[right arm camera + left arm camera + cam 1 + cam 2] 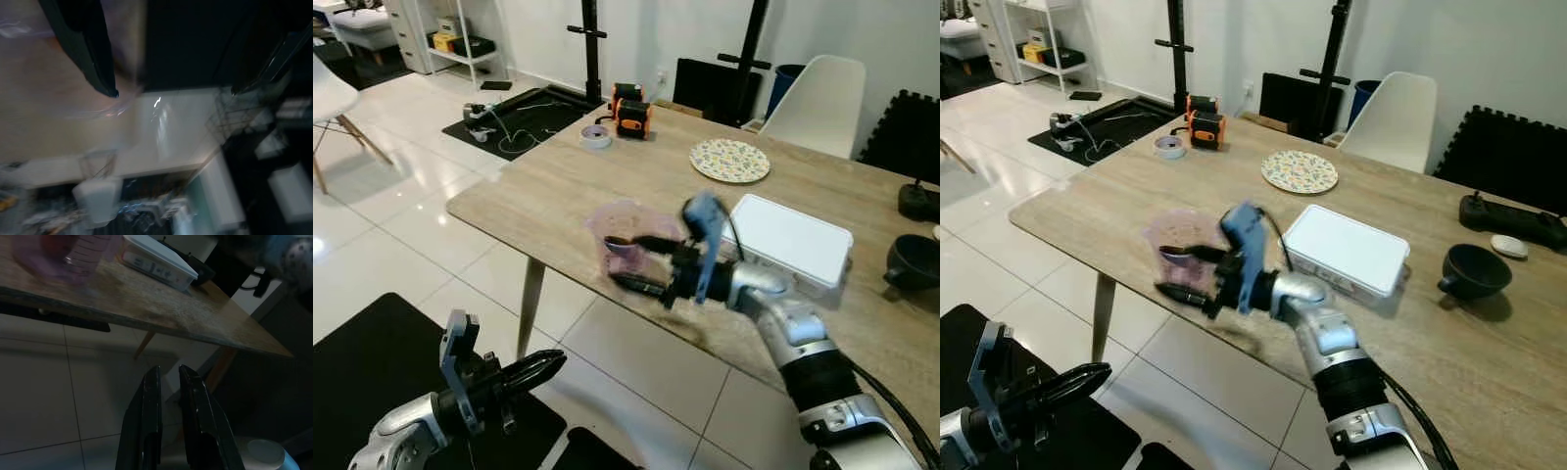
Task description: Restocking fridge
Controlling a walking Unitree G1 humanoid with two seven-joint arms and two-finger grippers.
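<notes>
Right claw (631, 262), fingers spread, beside translucent purple plastic measuring cup (625, 235) at front edge of wooden bench (548, 186); left claw (540, 367) closed, idle below.

Motion blur smeared the right gripper (628, 262) and the translucent pink measuring cup (625, 235) at the table edge; contact between them could not be determined. The right wrist view was badly blurred. The left wrist view was dark, its edge cutting off the white box (157, 262).

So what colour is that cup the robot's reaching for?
Translucent pink-purple; the cup is blurred, and shows best in the right eye view, at the right hand.
</notes>
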